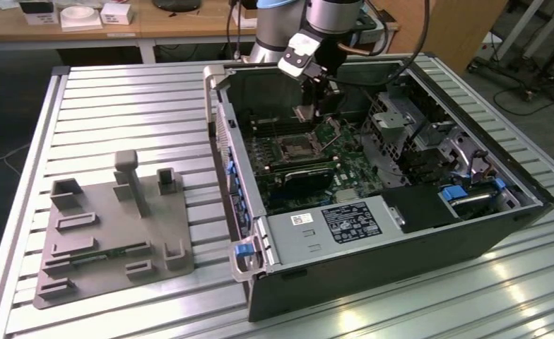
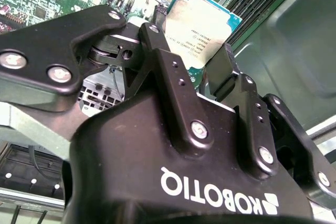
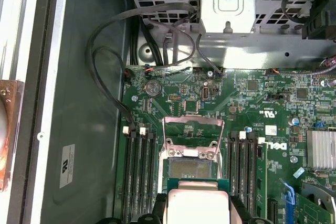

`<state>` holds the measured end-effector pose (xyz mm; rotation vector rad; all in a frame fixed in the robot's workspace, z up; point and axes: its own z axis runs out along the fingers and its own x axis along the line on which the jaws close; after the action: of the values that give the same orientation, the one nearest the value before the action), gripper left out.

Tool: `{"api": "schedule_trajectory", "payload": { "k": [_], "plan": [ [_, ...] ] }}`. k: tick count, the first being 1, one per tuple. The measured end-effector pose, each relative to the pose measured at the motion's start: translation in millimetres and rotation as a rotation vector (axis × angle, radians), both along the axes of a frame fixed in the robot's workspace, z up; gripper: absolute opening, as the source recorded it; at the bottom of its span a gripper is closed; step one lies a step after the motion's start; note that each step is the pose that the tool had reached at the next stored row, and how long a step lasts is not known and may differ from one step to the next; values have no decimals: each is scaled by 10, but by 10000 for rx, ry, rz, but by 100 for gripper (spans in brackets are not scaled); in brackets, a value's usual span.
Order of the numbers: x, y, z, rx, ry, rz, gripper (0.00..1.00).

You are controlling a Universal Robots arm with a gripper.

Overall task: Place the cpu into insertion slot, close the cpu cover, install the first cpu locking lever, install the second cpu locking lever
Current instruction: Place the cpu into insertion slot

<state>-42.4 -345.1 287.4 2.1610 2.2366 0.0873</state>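
Observation:
My gripper (image 1: pixel 307 111) hangs inside the open computer case, just above the motherboard, and is shut on the cpu (image 2: pixel 202 24). The chip's pale silvery top faces the cameras in both wrist views, with the black fingers (image 2: pixel 168 72) clamped on two opposite edges. In the first wrist view the cpu (image 3: pixel 197 205) sits just short of the insertion slot (image 3: pixel 188 169), whose dark centre is uncovered. The cpu cover (image 3: pixel 193 120) stands swung open on the slot's far side. In the exterior view the insertion slot (image 1: pixel 291 150) lies a little below and to the exterior view's left of the gripper.
Long memory slots (image 3: pixel 137 177) flank the socket on both sides. Black cables (image 3: pixel 105 77) loop beside a metal drive cage (image 3: pixel 226 9). A finned heat sink (image 3: pixel 321 148) sits on the board. A grey fixture plate (image 1: pixel 107 233) lies on the slatted table at the exterior view's left.

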Motion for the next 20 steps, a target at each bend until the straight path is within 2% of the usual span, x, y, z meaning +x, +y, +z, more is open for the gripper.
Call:
{"api": "schedule_trajectory", "payload": {
  "k": [3, 7, 20],
  "plan": [
    [0, 0, -12, 1, 4, -48, 54],
    [1, 1, -45, 1, 11, -346, 54],
    [-3, 9, -272, -1, 85, -385, 54]
  ]
}}
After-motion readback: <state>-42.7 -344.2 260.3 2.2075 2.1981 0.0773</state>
